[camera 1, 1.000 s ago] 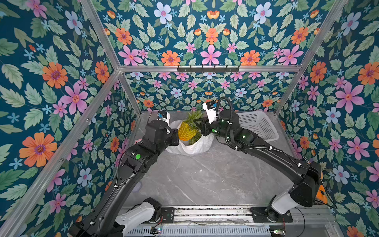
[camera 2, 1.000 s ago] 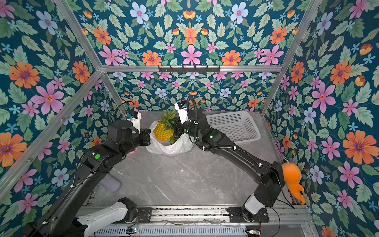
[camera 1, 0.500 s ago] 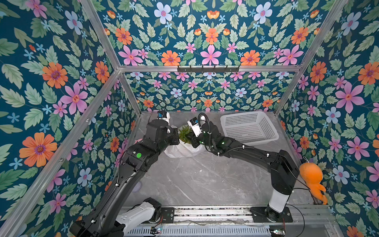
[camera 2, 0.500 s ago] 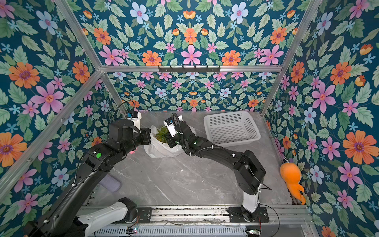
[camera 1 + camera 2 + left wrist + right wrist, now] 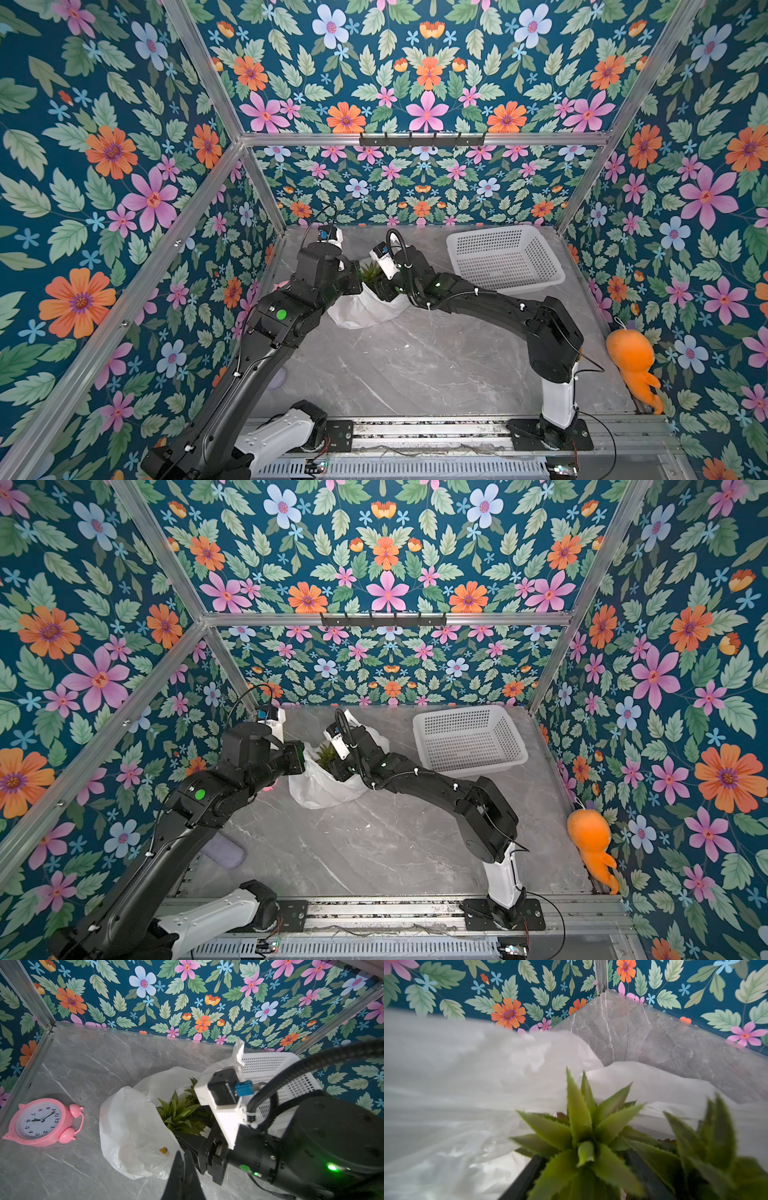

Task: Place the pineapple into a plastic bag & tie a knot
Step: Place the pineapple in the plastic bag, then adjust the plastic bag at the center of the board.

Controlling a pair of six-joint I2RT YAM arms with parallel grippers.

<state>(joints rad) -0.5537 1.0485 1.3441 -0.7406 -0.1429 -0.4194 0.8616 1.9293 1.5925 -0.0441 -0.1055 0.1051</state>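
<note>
Lowered since a second ago, the pineapple [image 5: 180,1113] sits in the plastic bag [image 5: 128,1126] on the surface [image 5: 415,365], its crown between the right hand's [image 5: 583,1155] parted jaws, while the left hand [image 5: 182,1159] pinches the flimsy, slippery rim, which is probably best gathered by its straps [image 5: 239,1051].

The grey marble-patterned tabletop [image 5: 415,365] carries a crumpled white plastic bag [image 5: 365,309] toward its back left; a white perforated basket [image 5: 505,259] sits in the back right corner, apart from the bag; a pink alarm clock [image 5: 41,1122] lies by the left wall; an orange plush toy [image 5: 631,361] rests along the right edge; a lavender object [image 5: 224,852] shows, half hidden, near the left edge.
</note>
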